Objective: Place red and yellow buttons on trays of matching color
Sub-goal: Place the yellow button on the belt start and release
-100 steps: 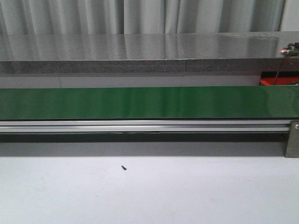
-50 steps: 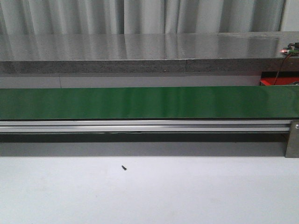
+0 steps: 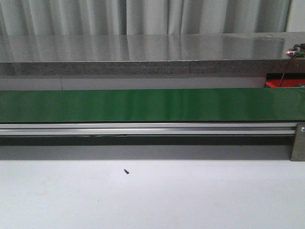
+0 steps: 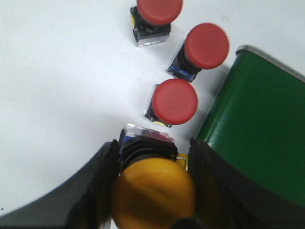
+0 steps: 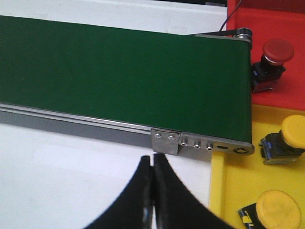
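Left gripper (image 4: 153, 191) closed on a yellow mushroom-head push button (image 4: 153, 195), black fingers (image 4: 97, 191) clamping the body below the cap, probably so the cap stays clear. Three red mushroom-head buttons (image 4: 177, 101) wait just beyond, beside the green conveyor belt (image 4: 262, 143). Right gripper (image 5: 152, 191) shut and empty, poised near the belt's far end, where the yellow tray (image 5: 248, 181) holds yellow buttons (image 5: 294, 133) and the red tray (image 5: 286, 90) one red button (image 5: 276, 52).

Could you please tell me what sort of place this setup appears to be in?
Probably a lab or factory-style sorting bench: a green conveyor belt on an aluminium rail, industrial push buttons on a white table, and colored trays.
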You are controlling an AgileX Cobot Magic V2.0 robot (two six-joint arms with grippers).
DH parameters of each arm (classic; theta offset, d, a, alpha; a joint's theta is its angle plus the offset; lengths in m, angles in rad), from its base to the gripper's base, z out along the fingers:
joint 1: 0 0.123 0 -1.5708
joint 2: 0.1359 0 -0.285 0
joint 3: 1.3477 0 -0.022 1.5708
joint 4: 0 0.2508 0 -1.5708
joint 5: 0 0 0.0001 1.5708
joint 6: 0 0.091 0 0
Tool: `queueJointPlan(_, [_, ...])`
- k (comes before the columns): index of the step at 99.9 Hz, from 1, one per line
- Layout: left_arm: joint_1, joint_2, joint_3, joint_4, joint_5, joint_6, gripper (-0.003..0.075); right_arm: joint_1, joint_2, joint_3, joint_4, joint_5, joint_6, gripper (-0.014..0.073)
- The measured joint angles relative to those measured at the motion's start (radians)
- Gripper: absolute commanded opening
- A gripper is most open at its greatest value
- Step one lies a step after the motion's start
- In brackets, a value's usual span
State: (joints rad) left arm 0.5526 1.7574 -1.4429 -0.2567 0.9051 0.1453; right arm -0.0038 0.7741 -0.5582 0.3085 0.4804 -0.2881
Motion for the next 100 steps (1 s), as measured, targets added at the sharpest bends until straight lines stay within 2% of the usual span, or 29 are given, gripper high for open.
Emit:
queueJointPlan(26, [-0.1,-0.048,0.0,0.0,0.046,0.0,0.0099,0.0,0.0,0.0,0.0,0.0,0.0,-0.006])
queueJointPlan(45, [-0.172,-0.042,0.0,-0.028,0.033,0.0,0.0099,0.0,0.0,0.0,0.0,0.0,0.0,-0.006])
queueJointPlan(70, [-0.184,0.031,0.0,-0.034,0.024,0.0,0.012,0.0,0.0,0.0,0.0,0.0,0.0,-0.006])
queueJointPlan(80, [-0.184,0.033,0.0,-0.034,0.026,0.0,0.0198,0.0,0.0,0.0,0.0,0.0,0.0,-0.006])
queueJointPlan(100, [-0.184,0.033,0.0,-0.045,0.026,0.004,0.0517,0.0,0.0,0.0,0.0,0.0,0.0,-0.006])
